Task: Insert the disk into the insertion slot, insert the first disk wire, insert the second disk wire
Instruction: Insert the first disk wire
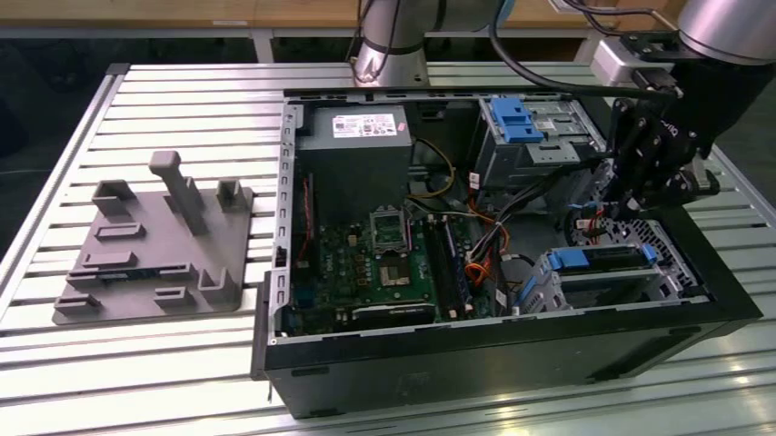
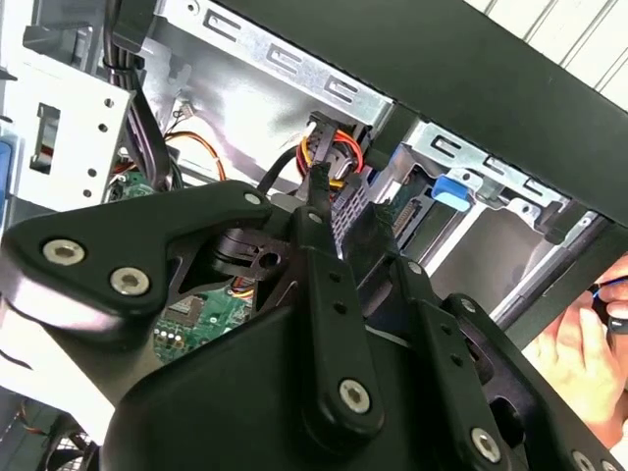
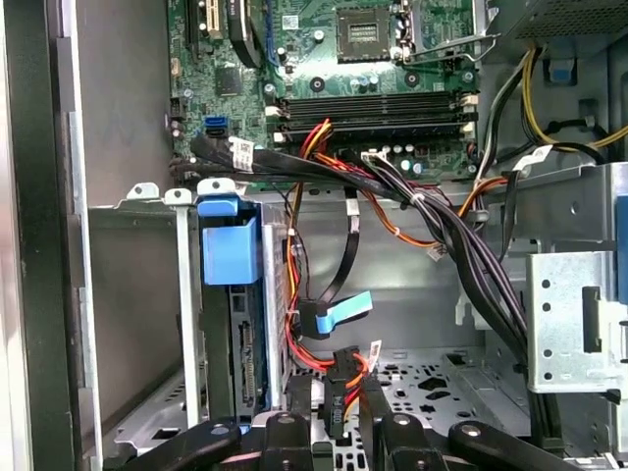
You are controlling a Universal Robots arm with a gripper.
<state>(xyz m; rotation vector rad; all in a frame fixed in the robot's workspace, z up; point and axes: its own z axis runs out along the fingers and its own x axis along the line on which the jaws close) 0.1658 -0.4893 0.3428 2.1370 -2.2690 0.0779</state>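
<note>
The disk (image 1: 604,261), silver-grey in its blue carrier, sits inside the insertion slot (image 1: 674,271), a small perforated metal cage at the case's corner on the exterior view's right. In the first wrist view the disk (image 3: 241,334) stands on edge in the insertion slot (image 3: 184,294), its connector edge facing the open case. My gripper (image 1: 631,204) hangs just above the cage. It is shut on a black wire connector (image 3: 334,400) with red, orange and yellow leads, close beside the disk. The second wrist view has the same connector (image 2: 345,211) between my gripper (image 2: 339,224) fingertips. A blue-tipped disk wire (image 3: 336,316) dangles loose nearby.
Bundles of black and coloured cables (image 3: 432,221) cross between the motherboard (image 1: 388,263) and the cage. A taller metal bay with a blue latch (image 1: 515,118) stands behind. A grey fixture plate (image 1: 158,245) lies outside the case. A person's hand (image 2: 587,343) is near the case edge.
</note>
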